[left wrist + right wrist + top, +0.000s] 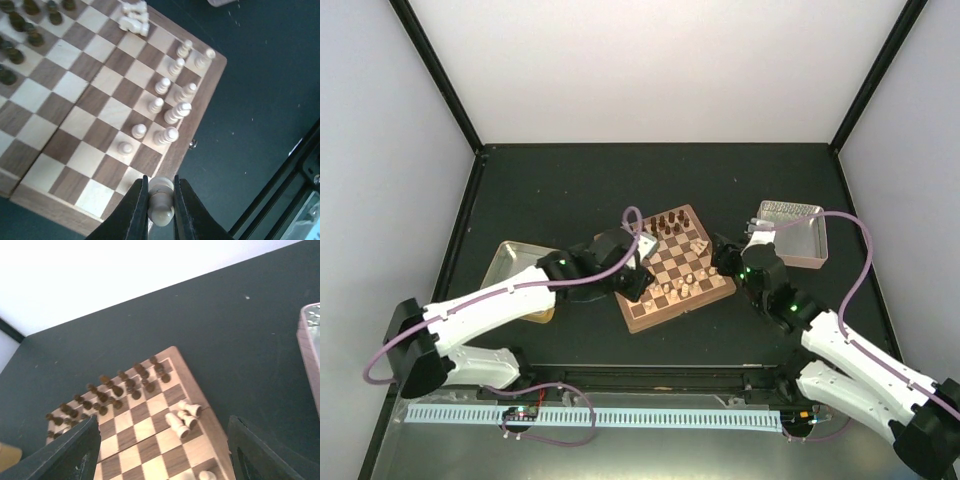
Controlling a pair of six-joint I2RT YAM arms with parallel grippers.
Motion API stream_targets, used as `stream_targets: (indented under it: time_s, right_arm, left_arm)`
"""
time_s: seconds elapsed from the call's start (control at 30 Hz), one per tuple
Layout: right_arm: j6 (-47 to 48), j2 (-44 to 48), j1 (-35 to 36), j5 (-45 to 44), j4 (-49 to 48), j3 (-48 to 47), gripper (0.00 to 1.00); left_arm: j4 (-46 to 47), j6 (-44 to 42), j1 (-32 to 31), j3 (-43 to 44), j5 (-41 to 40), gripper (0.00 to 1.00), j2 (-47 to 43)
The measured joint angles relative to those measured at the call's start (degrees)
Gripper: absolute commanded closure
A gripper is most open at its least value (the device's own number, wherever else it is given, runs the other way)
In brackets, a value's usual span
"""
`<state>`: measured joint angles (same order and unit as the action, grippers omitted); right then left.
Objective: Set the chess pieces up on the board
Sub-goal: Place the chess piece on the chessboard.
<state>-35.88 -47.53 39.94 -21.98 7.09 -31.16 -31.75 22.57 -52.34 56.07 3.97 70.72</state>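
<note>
Chessman point(161, 202), cream, round-headed, clamped in left fingers point(136, 210) above board point(65, 145) edge; right fingers point(75, 455) spread wide.

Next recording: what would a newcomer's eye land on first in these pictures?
The left gripper, shut on a cream piece over the board edge, sits at the bottom of the left wrist view. Beyond it, cream pieces stand in two rows along one side, while a few more lie toppled in a heap at the board's edge. The right gripper hangs wide open beside the board, with the dark pieces ranked at the far end.
</note>
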Motion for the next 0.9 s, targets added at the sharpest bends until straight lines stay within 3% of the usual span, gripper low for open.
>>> stream_targets:
  time_s: [0.3, 0.9]
  right_arm:
    - [-1.99, -0.42, -1.77, -1.92, 1.09, 0.76, 0.28]
    - [-1.99, -1.07, -3.37, -1.90, 1.79, 0.76, 0.27]
  left_arm:
    - [-0.02, -4.02, -9.14, 1.33, -6.23, 0.97, 10.97]
    - [5.90, -7.48, -10.38, 0.87, -10.97, 0.96, 18.69]
